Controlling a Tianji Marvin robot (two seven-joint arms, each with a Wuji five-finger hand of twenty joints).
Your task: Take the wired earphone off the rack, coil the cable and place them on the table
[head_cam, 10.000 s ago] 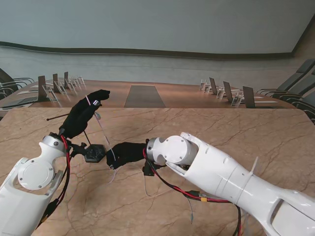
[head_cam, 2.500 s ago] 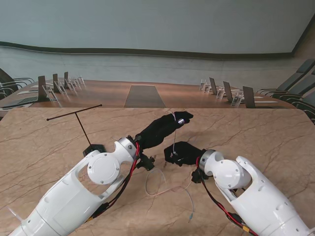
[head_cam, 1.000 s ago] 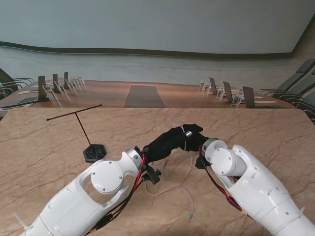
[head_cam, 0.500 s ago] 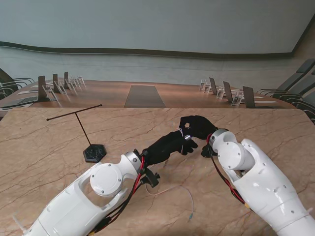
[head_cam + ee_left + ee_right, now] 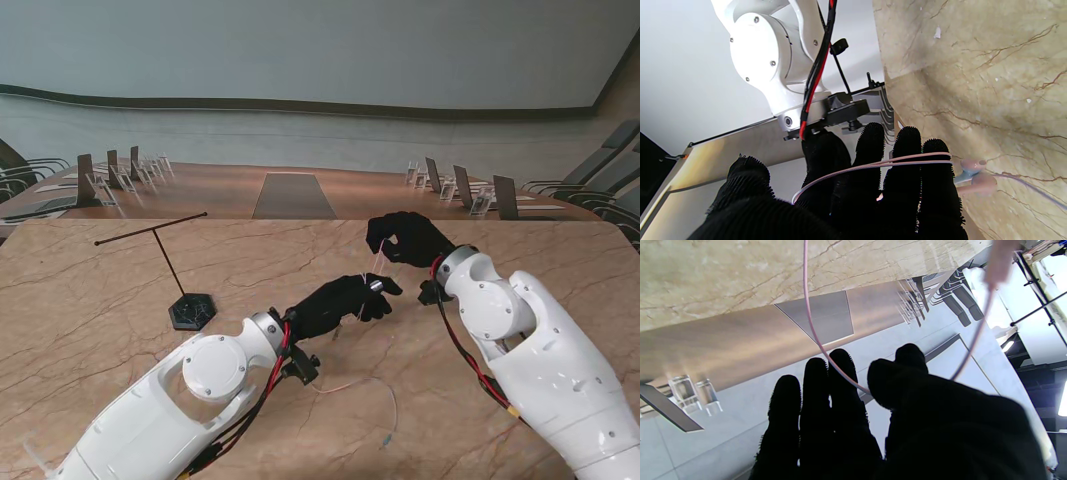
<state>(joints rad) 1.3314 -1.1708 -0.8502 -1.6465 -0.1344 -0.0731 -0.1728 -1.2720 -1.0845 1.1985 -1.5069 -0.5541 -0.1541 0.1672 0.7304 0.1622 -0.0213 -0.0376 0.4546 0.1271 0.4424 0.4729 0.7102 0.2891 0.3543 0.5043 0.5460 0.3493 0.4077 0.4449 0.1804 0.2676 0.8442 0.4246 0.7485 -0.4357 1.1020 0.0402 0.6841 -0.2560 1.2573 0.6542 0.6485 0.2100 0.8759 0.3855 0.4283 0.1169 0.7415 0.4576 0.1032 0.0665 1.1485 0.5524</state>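
The pink cable (image 5: 873, 164) is wound across the fingers (image 5: 907, 173) of the left robot hand (image 5: 345, 297), earbuds (image 5: 977, 178) hanging beside it above the surface (image 5: 520, 250). A strand is pinched by the right robot hand (image 5: 405, 238). Light tension should be kept while each turn is laid beside the last, so earlier turns are not pulled off.

Left hand (image 5: 853, 196) in a black glove, fingers (image 5: 907, 156) extended side by side. Pink cable (image 5: 873, 165) ran in two strands across the palm side of the fingers. Two pink earbuds (image 5: 977, 176) sat just past the outermost finger, over the marble table (image 5: 973, 66). Right arm's wrist joint (image 5: 766, 56) with red and black wiring filled the background.
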